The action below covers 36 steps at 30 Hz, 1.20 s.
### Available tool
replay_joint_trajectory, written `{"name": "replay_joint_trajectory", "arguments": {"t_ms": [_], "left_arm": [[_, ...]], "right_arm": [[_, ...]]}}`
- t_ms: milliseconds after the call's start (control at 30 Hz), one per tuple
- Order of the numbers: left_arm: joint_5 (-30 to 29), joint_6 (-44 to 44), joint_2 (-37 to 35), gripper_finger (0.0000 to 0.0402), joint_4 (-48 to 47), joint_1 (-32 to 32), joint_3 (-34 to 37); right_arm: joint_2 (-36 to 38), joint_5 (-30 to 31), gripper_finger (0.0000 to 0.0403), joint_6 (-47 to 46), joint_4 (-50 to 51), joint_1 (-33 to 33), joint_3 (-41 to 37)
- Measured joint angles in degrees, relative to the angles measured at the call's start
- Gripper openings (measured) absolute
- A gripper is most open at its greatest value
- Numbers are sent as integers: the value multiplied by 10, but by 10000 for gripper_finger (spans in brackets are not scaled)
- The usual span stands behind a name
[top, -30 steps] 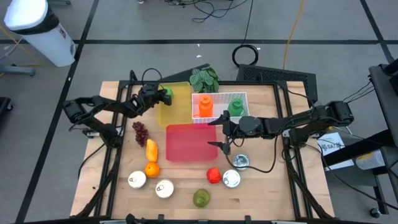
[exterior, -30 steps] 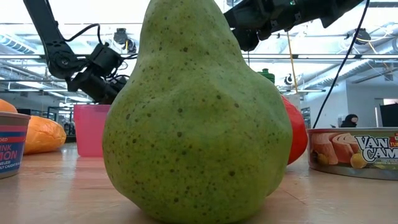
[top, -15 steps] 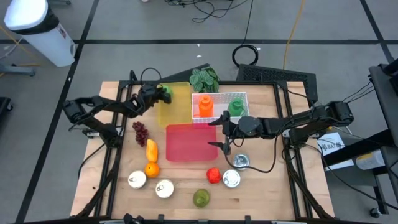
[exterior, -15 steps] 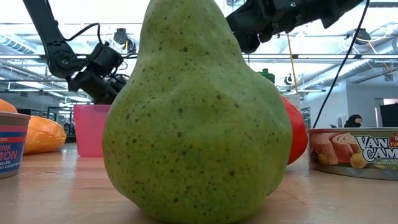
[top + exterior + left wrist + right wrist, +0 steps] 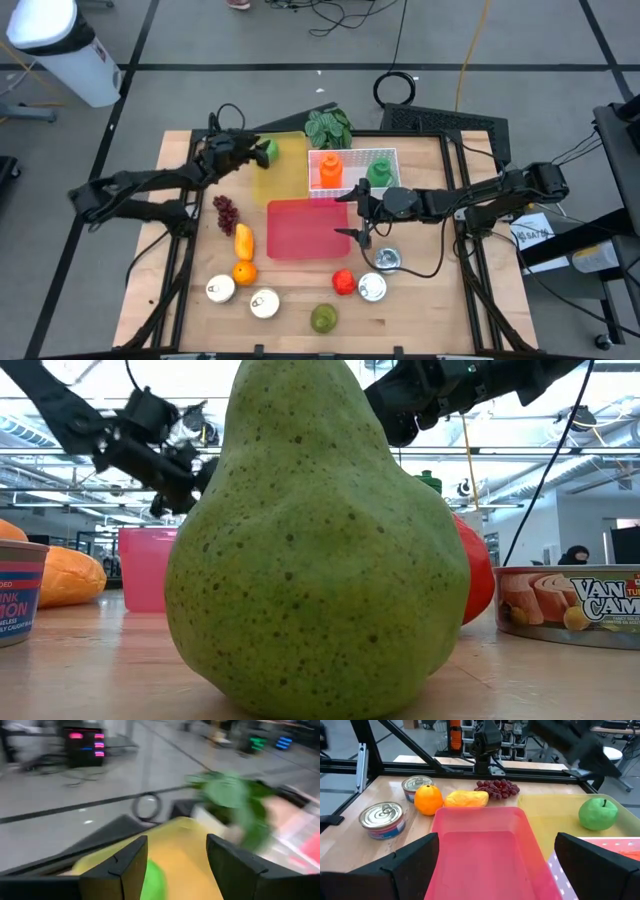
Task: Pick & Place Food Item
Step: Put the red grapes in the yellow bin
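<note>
A green apple (image 5: 267,150) rests on its underside in the far left corner of the yellow tray (image 5: 285,172); the right wrist view also shows the apple (image 5: 598,813). My left gripper (image 5: 248,151) hangs open just left of and above the apple. The apple (image 5: 151,880) sits low between the spread fingers, untouched. My right gripper (image 5: 353,214) stands open above the right edge of the pink tray (image 5: 305,228), with nothing between its fingers.
Grapes (image 5: 226,210), a yellow fruit (image 5: 243,240), an orange (image 5: 244,271) and two cans (image 5: 220,289) lie at the left front. A pear (image 5: 323,318), a red fruit (image 5: 343,282) and two cans (image 5: 373,287) lie near the front. A white basket (image 5: 355,168) and leafy greens (image 5: 328,127) stand behind.
My left gripper has parted its fingers and risen. The green apple stays where it was in the yellow tray.
</note>
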<state>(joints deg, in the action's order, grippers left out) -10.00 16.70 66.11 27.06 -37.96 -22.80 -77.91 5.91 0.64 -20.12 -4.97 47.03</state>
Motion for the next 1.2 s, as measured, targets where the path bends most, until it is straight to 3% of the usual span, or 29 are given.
{"name": "replay_joint_trajectory", "arguments": {"t_ms": [167, 333, 433, 567, 700, 833, 1200], "left_arm": [[104, -45, -140, 206, -151, 55, 0], [110, 49, -250, 193, -373, 144, -10], [105, 142, -280, 185, -510, 201, -23], [101, 245, -282, 174, -651, 271, -32], [101, 352, -269, 163, -727, 325, -32], [100, 430, -250, 154, -755, 362, -32], [99, 510, -165, 133, -769, 397, -32]], "right_arm": [[0, 0, 377, 3, 3, 0, 0], [0, 0, 377, 5, 3, 0, 0], [0, 0, 377, 7, 3, 0, 0], [0, 0, 377, 7, 3, 0, 0], [0, 0, 377, 7, 3, 0, 0], [0, 0, 377, 7, 3, 0, 0], [0, 0, 377, 1, 3, 0, 0]]}}
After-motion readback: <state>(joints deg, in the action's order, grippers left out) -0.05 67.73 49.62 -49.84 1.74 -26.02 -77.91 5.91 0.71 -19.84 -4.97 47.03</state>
